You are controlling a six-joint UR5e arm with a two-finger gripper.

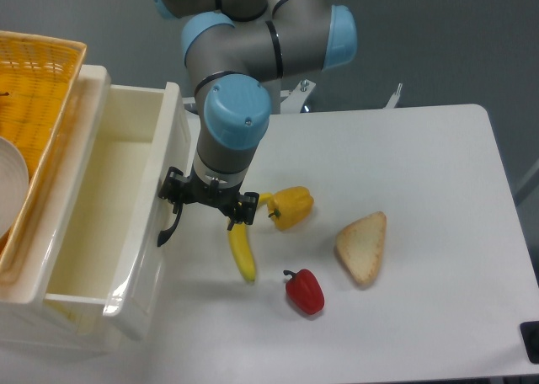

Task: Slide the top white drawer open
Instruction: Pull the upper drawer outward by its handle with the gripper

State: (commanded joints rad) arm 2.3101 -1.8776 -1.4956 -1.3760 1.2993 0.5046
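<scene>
Pulling stage: I log the glossy cream-white plastic top drawer (126, 224) well out, two-finger gripper (173, 220) at its black curved handle (169, 230), jaws open; next, release rightward.

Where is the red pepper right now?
The red pepper lies on the white table, front of centre in the camera view, just right of the banana's lower tip and left of the bread slice.

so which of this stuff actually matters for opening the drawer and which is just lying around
Part of the job:
- top white drawer, pulled well out
- its black handle
- tool, at the handle

Just lying about:
- banana
- yellow pepper
- red pepper
- bread slice
- yellow wicker basket
</scene>
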